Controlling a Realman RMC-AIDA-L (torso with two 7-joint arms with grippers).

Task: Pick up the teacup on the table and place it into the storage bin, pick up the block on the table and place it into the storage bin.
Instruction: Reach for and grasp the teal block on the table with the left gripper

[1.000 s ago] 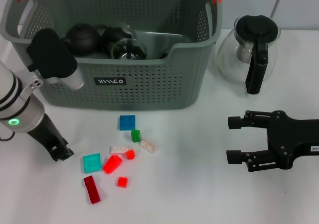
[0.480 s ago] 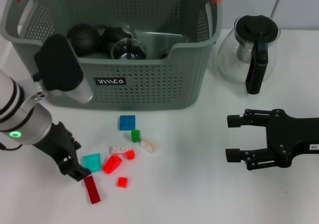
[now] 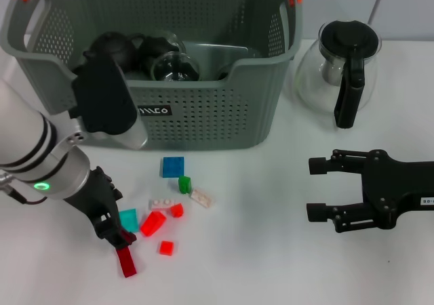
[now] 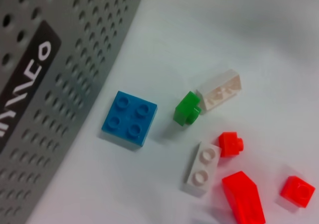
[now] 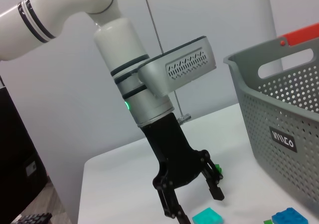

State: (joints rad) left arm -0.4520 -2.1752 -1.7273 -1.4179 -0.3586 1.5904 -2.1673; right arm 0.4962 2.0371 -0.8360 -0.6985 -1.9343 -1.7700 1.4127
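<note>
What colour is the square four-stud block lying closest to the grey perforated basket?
Blue; the square four-stud plastic block shows best in the left wrist view.

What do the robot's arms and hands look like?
The left arm is white with black rings, a small green light and a grey vented box. Its left gripper is black with thin jointed fingers. The right gripper is black too, with a small white label behind it.

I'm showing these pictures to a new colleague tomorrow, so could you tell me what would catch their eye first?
Probably the scatter of bright toy blocks on the white table, just in front of the big grey storage bin. The left gripper hangs open right over them, by the dark red block, while the right gripper waits open below the glass coffee pot.
</note>
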